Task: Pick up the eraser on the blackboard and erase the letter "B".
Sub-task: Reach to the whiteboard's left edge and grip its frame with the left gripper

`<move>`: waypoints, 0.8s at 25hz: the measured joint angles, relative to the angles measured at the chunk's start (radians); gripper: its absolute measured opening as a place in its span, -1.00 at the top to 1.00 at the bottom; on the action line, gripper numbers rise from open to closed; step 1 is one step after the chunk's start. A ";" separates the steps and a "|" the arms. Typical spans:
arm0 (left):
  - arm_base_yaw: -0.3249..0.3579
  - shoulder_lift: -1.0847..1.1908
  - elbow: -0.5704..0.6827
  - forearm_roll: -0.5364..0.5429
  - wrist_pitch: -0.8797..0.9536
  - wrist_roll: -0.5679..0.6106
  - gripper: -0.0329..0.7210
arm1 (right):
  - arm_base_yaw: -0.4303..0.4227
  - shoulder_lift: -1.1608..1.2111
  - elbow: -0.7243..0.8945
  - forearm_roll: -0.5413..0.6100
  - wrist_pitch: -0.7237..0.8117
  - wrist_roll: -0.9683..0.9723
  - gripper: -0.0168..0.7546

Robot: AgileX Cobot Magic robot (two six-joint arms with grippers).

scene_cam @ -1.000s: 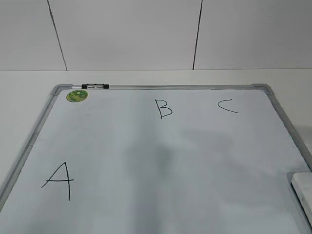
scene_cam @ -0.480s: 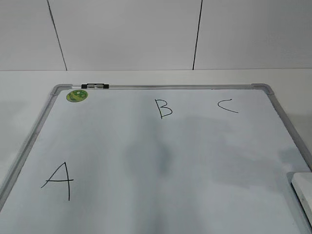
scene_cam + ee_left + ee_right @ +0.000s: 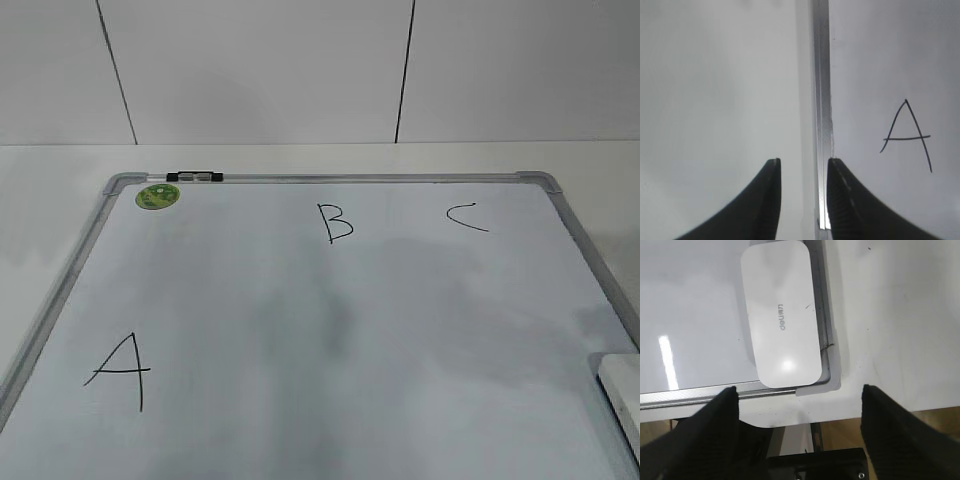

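The blackboard (image 3: 330,178) is a white dry-erase board with a silver frame, flat on the table. The black letter "B" (image 3: 335,222) is near its far edge, between an "A" (image 3: 122,368) and a "C" (image 3: 467,216). The white eraser (image 3: 781,312) lies in the board's near right corner; only its edge shows in the exterior view (image 3: 622,385). My right gripper (image 3: 799,390) is open wide and empty, just short of the eraser, above the table's front edge. My left gripper (image 3: 804,162) is open and empty above the board's left frame (image 3: 822,100), beside the "A" (image 3: 906,134).
A small black-and-silver marker (image 3: 195,177) lies on the board's far frame beside a round green sticker (image 3: 157,196). A white tiled wall (image 3: 320,70) stands behind the table. The table's front edge and a black base (image 3: 815,462) show below the right gripper.
The board, letters and marker have not moved. The eraser's visible corner at the lower right sits in the same place in the frame, and the shadows on the board have shifted.
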 joint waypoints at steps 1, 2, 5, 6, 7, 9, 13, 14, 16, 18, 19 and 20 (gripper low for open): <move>0.000 0.040 -0.020 0.002 -0.004 0.004 0.28 | 0.000 0.000 0.000 0.000 0.000 0.000 -0.56; 0.000 0.072 -0.043 0.002 -0.006 0.008 0.28 | 0.000 0.000 0.000 -0.002 0.000 0.000 -0.56; 0.000 0.180 -0.102 0.002 -0.026 0.015 0.28 | 0.000 0.000 0.000 -0.002 0.000 0.000 -0.56; 0.000 0.207 -0.122 0.003 -0.033 0.017 0.28 | 0.000 0.000 0.000 -0.002 0.000 0.000 -0.56; 0.000 0.239 -0.141 0.003 -0.037 0.017 0.28 | 0.000 0.000 0.000 -0.002 0.000 0.002 -0.56; 0.000 0.293 -0.170 0.003 -0.041 0.030 0.28 | 0.000 0.000 0.000 -0.002 0.000 0.002 -0.56; 0.000 0.388 -0.196 0.003 -0.056 0.043 0.28 | 0.000 0.000 0.000 -0.002 0.000 0.002 -0.56; 0.000 0.407 -0.198 0.003 -0.063 0.048 0.28 | 0.000 0.000 0.000 -0.002 0.000 0.002 -0.56; 0.000 0.439 -0.199 -0.003 -0.081 0.063 0.28 | 0.000 0.000 0.000 -0.002 0.000 0.002 -0.56; 0.000 0.462 -0.201 -0.013 -0.093 0.063 0.28 | 0.000 0.000 0.000 -0.002 0.000 0.002 -0.56; 0.000 0.475 -0.203 -0.015 -0.094 0.063 0.28 | 0.000 0.000 0.000 -0.002 0.000 0.002 -0.56; 0.000 0.484 -0.206 -0.018 -0.102 0.063 0.28 | 0.000 0.000 0.000 -0.002 0.000 0.002 -0.56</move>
